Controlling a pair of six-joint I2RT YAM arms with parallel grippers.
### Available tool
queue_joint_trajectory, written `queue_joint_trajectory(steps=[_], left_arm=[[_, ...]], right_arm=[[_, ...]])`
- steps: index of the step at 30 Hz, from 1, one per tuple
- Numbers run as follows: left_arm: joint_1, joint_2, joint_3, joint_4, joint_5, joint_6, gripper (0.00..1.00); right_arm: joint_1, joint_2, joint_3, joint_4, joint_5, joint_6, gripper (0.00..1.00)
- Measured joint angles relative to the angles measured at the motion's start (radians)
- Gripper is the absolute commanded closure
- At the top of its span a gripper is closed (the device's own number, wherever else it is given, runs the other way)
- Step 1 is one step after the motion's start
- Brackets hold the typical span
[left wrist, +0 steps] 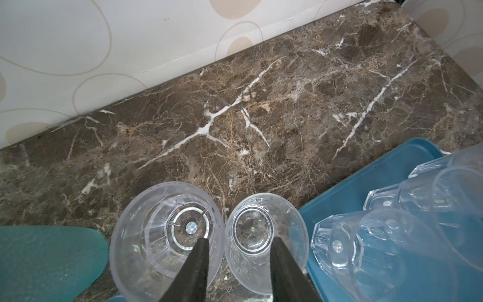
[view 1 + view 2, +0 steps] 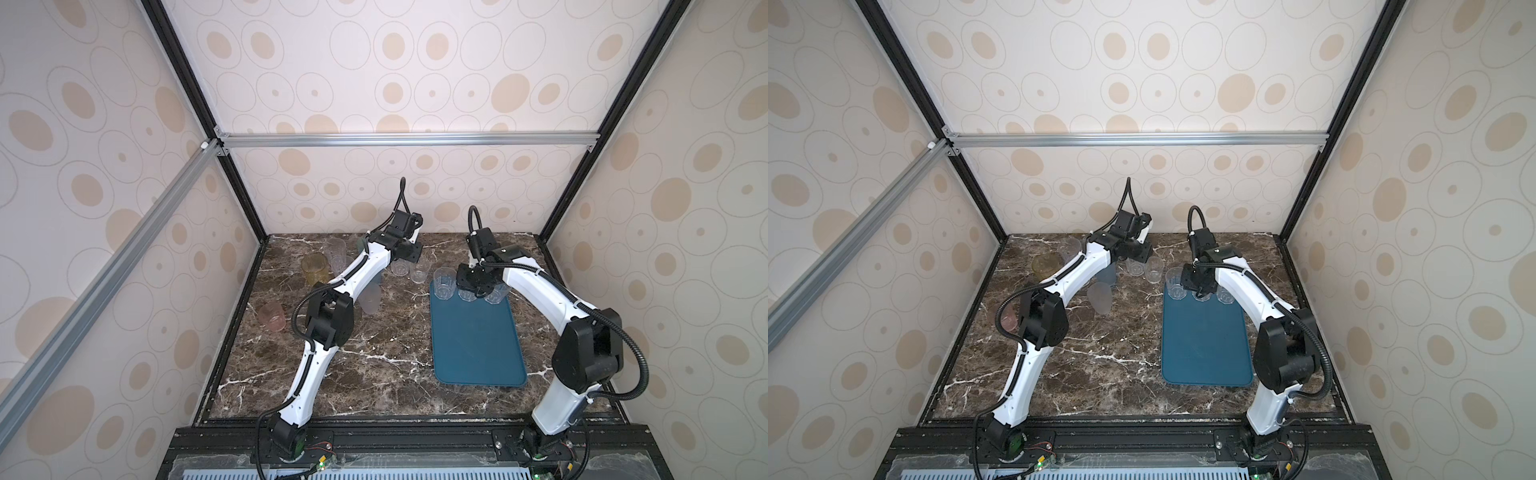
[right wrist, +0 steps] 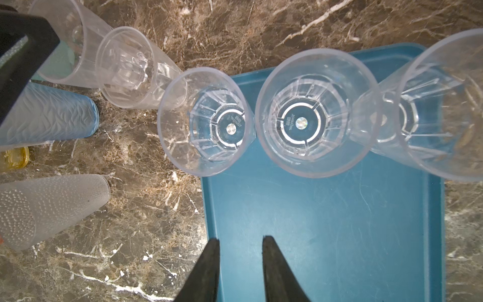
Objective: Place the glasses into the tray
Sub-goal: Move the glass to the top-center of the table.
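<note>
Right, per view:
1. Both top views: see left pincer low over two clear glasses on the marble top, tray to its right; right pincer over the tray's far end, at three glasses standing there.
2. Left wrist: jaws part open, a fingertip over each glass mouth, touching rims between, not pinched, nothing held.
3. Right wrist: narrow gap, empty; bare tray below, three glasses just ahead.

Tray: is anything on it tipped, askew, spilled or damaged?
Nothing stands out. The three glasses on the tray stand upright in a row at its far end, with no spill or visible damage. The corner glass sits close against the rim.
</note>
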Motion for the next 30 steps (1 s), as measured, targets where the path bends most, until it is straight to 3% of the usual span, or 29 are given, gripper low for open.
queue_joint_trajectory(steps=[14, 23, 30], left_arm=[[0.001, 0.074, 0.0, 0.018, -0.056, -0.029, 0.72], [0.001, 0.089, 0.0, 0.047, -0.068, -0.043, 0.82], [0.001, 0.097, 0.003, 0.068, -0.069, -0.043, 0.95]], right_arm=[[0.0, 0.0, -0.021, 0.012, 0.0, 0.0, 0.69], [0.0, 0.0, -0.026, 0.019, 0.0, 0.0, 0.69], [0.0, 0.0, -0.037, 0.021, 0.0, 0.002, 0.69]])
